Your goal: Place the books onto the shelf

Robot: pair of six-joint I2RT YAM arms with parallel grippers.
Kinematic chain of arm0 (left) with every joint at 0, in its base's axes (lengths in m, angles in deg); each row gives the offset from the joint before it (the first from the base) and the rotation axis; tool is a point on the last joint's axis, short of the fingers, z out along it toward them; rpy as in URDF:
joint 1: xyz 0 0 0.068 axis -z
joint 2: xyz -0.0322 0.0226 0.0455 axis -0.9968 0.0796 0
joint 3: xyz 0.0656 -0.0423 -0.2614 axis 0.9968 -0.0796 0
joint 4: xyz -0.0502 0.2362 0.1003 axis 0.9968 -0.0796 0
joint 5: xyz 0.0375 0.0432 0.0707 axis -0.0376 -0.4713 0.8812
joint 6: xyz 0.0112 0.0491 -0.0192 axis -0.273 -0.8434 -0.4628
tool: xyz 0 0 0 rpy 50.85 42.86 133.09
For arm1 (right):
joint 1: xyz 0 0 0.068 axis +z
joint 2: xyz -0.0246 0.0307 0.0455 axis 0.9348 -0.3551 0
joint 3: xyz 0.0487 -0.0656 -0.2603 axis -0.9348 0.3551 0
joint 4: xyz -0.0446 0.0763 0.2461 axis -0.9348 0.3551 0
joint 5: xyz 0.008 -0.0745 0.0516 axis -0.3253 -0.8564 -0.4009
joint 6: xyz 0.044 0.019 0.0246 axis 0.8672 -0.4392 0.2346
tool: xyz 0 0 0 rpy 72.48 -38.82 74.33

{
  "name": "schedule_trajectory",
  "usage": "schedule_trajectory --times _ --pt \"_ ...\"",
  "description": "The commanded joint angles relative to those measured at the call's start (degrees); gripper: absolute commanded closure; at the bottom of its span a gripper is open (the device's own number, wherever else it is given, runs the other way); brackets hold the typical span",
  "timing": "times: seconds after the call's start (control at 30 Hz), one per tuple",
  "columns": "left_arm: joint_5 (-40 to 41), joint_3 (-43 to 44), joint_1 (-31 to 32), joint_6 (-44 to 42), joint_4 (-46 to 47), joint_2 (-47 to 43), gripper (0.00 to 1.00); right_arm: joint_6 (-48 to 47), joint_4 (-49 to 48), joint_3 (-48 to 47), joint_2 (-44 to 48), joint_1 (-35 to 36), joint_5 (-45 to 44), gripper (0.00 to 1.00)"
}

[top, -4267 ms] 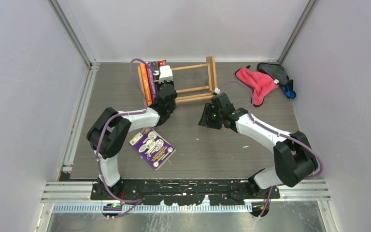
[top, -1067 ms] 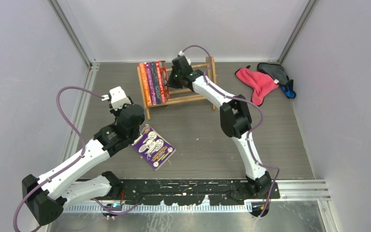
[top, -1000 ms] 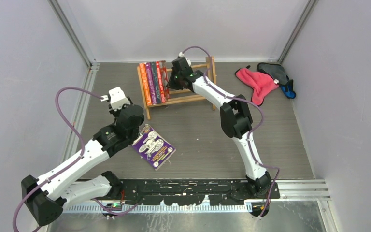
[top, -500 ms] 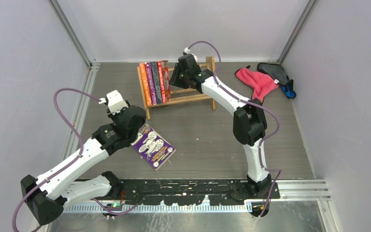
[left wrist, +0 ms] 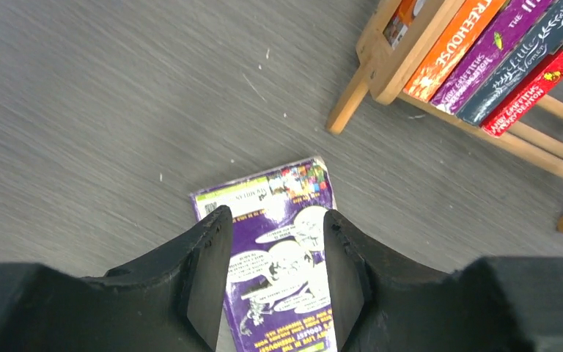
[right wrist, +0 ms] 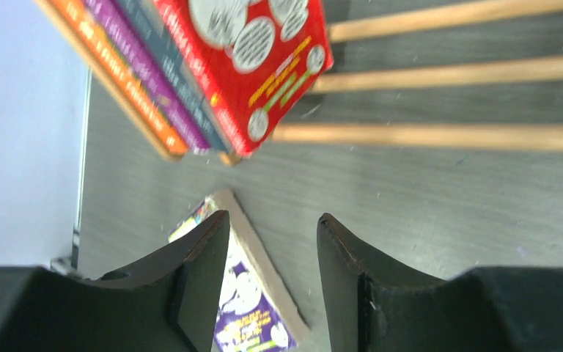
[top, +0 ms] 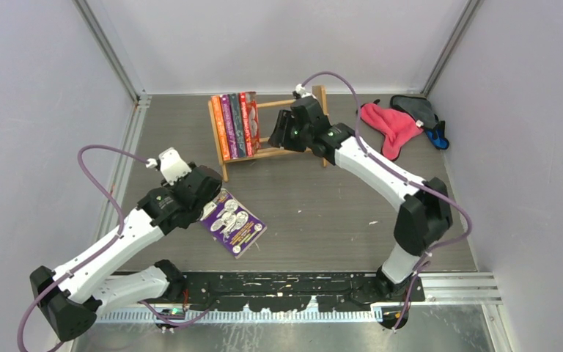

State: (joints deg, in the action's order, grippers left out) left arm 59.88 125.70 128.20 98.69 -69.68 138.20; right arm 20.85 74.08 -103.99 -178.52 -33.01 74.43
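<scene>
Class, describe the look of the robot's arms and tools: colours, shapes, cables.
Both the left arm and right arm have white links with black joints, each trailing a purple cable. The left tool and right tool have black tapered fingers.

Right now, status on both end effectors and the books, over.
Left end effector open over flat purple book. Right end effector open, empty, by shelf. Four books shelved. Nothing blocking.

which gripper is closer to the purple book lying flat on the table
Left. The left gripper hangs right over the purple book, fingers spread above its cover. The right gripper is away at the shelf, beside the red book.
</scene>
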Motion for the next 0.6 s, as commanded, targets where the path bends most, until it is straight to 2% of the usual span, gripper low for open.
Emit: schedule_trajectory --times 0.0,0.07,0.1,0.23,0.3,0.57 --pt "-5.1 -1.3 0.2 8.1 -5.0 -3.6 0.50 -1.7 -1.4 5.8 8.2 3.4 2.6 0.46" --pt "-7.0 -2.4 0.2 10.3 -6.5 -4.7 0.49 -1.6 -1.4 8.6 10.6 5.0 3.4 0.45" --pt "-7.9 -2.8 0.2 11.2 -7.0 -5.2 0.41 -1.4 -1.3 9.8 11.9 6.1 4.0 0.44" --pt "-11.5 -5.2 0.2 15.8 -8.8 -7.5 0.38 0.3 -1.9 14.7 14.6 8.8 6.0 0.41" --pt "-12.9 -6.6 0.2 17.6 -8.8 -8.4 0.31 1.6 -3.5 17.8 15.6 9.2 7.1 0.35" --pt "-16.1 -10.3 0.3 23.4 -9.5 -8.2 0.30 2.3 -7.4 23.6 13.6 10.7 10.6 0.33"
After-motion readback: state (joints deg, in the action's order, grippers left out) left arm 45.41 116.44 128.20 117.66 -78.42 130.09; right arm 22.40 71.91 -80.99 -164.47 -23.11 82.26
